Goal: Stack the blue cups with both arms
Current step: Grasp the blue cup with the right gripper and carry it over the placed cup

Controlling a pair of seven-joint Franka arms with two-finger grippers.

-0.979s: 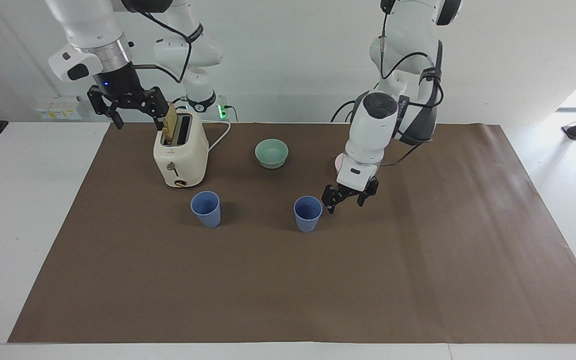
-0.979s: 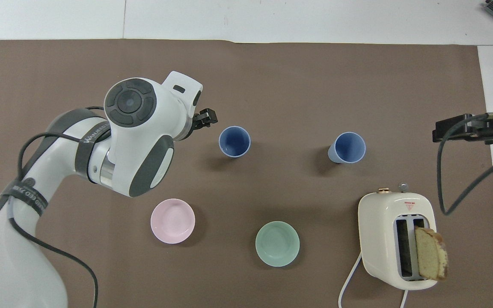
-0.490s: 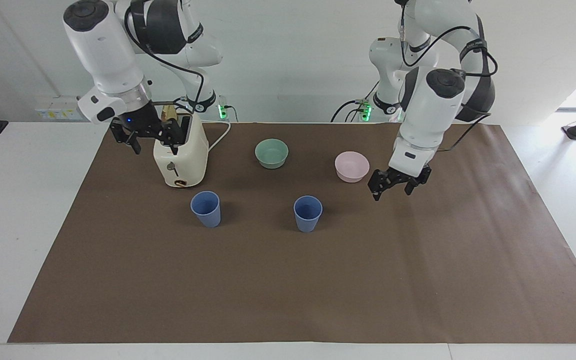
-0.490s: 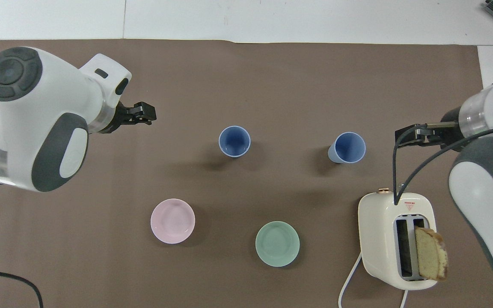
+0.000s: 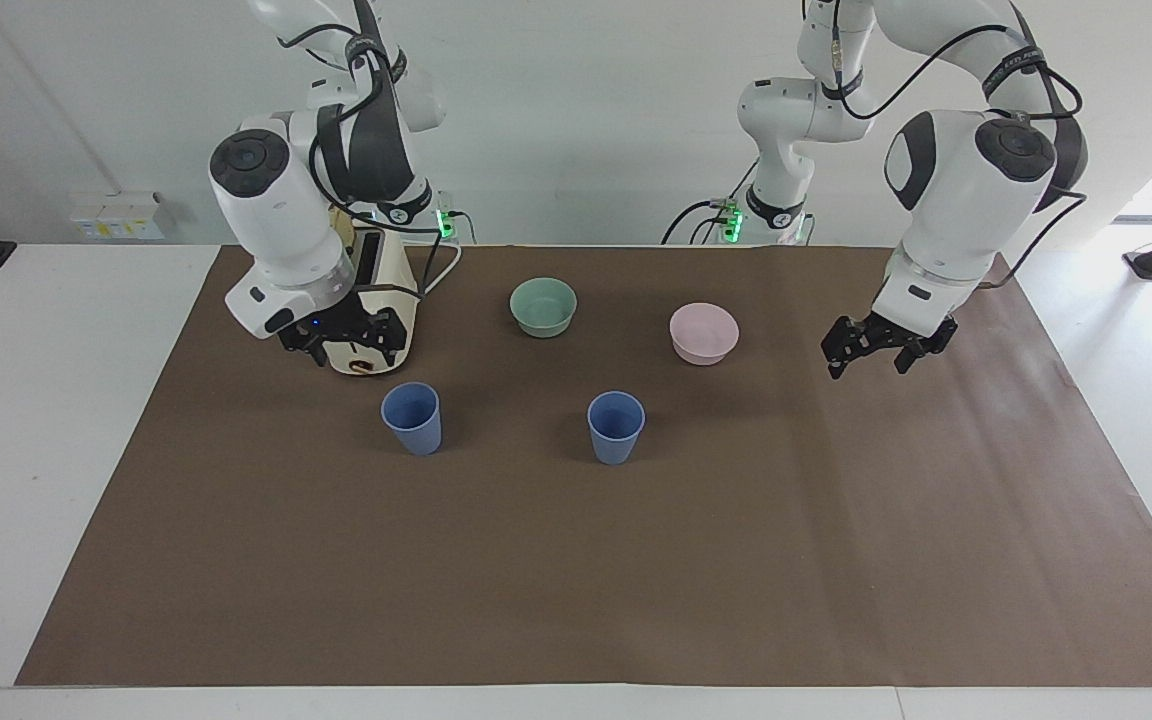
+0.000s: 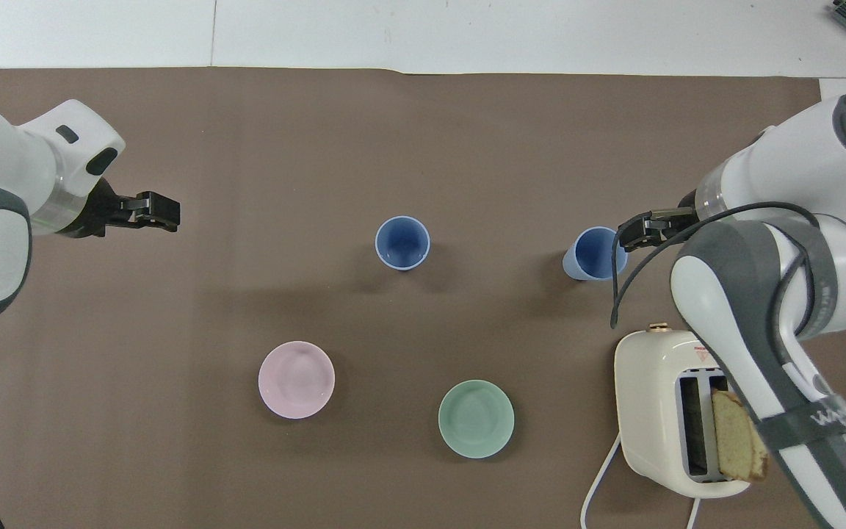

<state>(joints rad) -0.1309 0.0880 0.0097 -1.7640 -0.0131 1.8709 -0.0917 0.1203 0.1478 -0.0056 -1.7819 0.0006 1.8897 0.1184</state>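
Observation:
Two blue cups stand upright and apart on the brown mat: one mid-table [image 5: 616, 427] [image 6: 402, 242], the other [image 5: 413, 418] [image 6: 598, 253] toward the right arm's end, near the toaster. My right gripper [image 5: 351, 352] [image 6: 632, 231] is open and empty. It hangs in front of the toaster, well above and to one side of that cup, not touching it. My left gripper [image 5: 868, 365] [image 6: 166, 213] is open and empty. It is over bare mat toward the left arm's end, well away from both cups.
A cream toaster [image 5: 398, 300] [image 6: 651, 397] with a bread slice [image 6: 739, 444] in it stands nearer to the robots than the cups. A green bowl [image 5: 543, 305] [image 6: 476, 419] and a pink bowl [image 5: 704, 332] [image 6: 296, 380] also sit nearer to the robots.
My left gripper drew away from the mid-table cup toward its own end of the table. My right gripper came down in front of the toaster toward the other cup. The cups have not moved.

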